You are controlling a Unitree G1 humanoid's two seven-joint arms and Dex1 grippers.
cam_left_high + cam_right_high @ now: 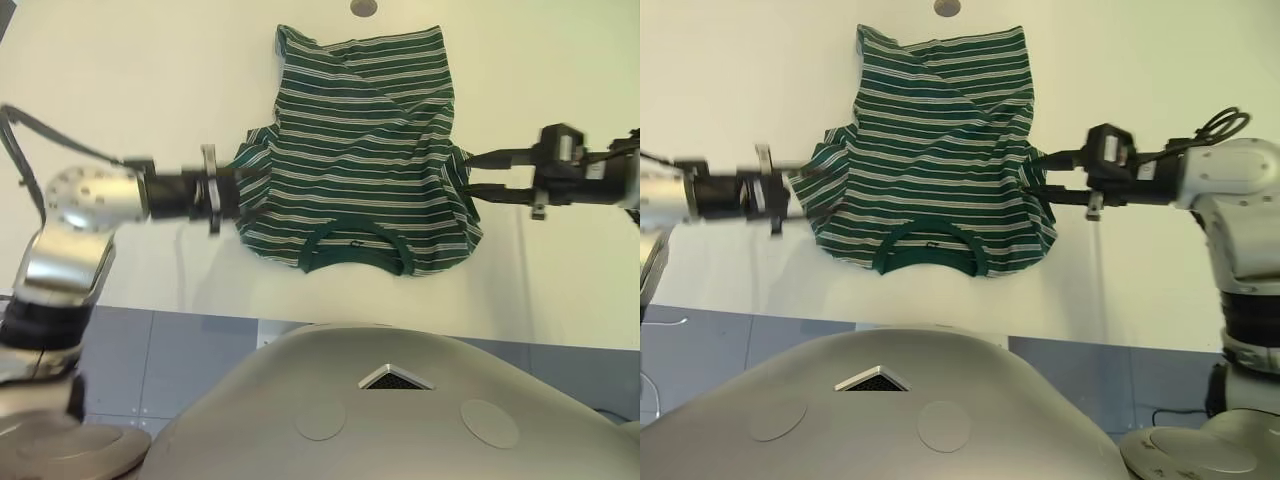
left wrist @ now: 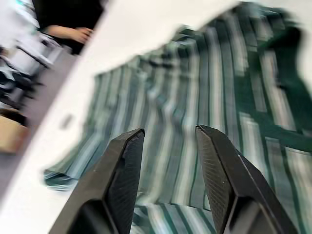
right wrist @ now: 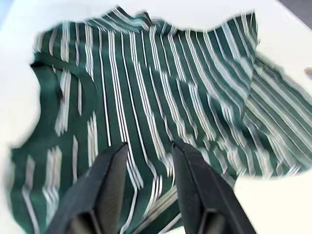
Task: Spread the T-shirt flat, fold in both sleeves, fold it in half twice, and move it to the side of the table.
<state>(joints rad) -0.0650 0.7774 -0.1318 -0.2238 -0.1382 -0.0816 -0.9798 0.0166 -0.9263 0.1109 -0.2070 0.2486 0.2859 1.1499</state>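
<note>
Green striped T-shirt (image 1: 360, 140) sits rumpled on the table (image 1: 120, 80), collar nearest the robot, not flat yet. I see left gripper (image 2: 169, 130) and right gripper (image 3: 149, 145) open at its side edges; sleeves, folds, move all pending.

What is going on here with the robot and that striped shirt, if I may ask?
The robot has a dark green, white-striped T-shirt lying rumpled on the white table, collar towards it. Its left pincer and right pincer sit open at the shirt's opposite side edges, near the sleeves. One far corner looks turned over, so the shirt is not yet flat and no proper fold is made.
</note>
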